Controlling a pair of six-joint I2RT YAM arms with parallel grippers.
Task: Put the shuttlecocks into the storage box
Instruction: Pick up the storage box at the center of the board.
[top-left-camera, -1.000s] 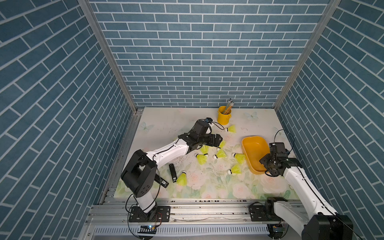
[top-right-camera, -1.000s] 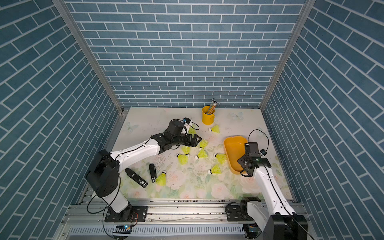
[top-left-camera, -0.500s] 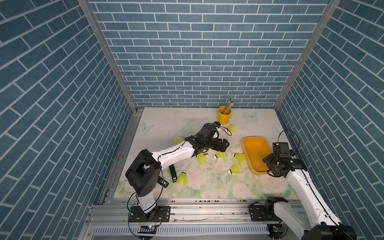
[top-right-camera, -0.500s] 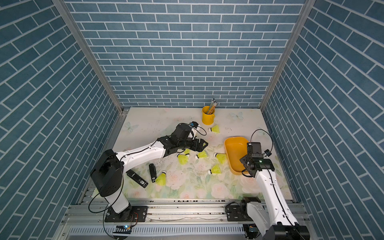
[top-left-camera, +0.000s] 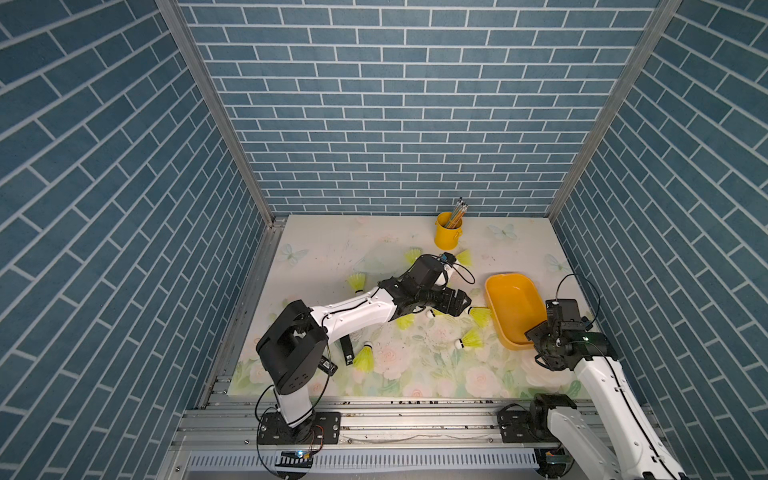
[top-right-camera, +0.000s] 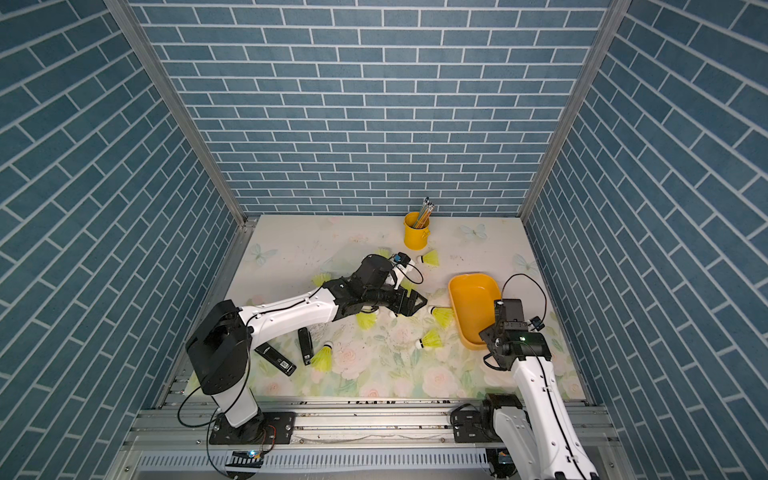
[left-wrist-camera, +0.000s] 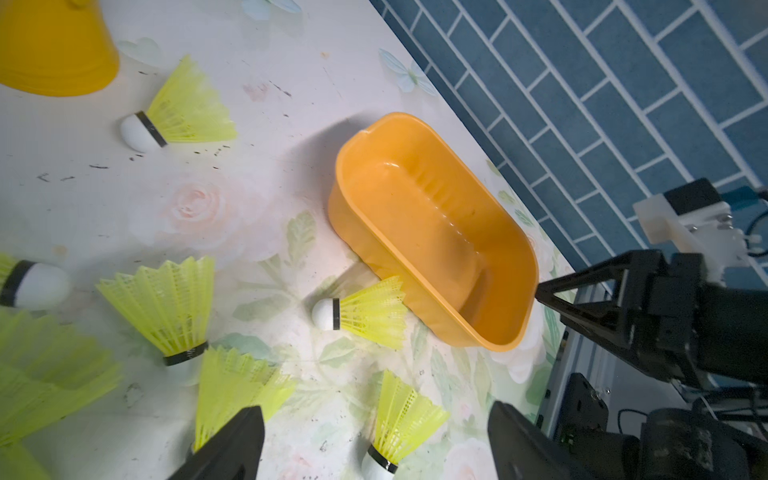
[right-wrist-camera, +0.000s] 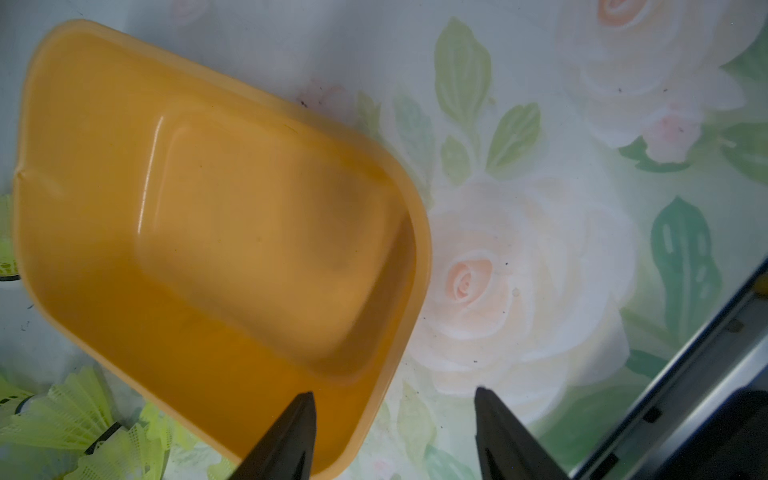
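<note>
Straddling storage box (right-wrist-camera: 422, 232) rim: right hand (right-wrist-camera: 394, 392)

Neon yellow-green plastic shuttlecocks (top-left-camera: 473, 338) are scattered on the floral tabletop (top-left-camera: 332, 241), left of the shallow orange plastic storage box (top-left-camera: 513, 307) and before the yellow cylindrical pencil cup (top-left-camera: 448, 235).

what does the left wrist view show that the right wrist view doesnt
Only the left wrist view: the pencil cup, the brick wall, the right arm at one end of the storage box, and the open left end effector above several shuttlecocks.
Only the right wrist view: the open right end effector, one fingertip over the box, the other over the floral mat.
Both: the empty storage box, shuttlecocks beside it, and the floral mat.
</note>
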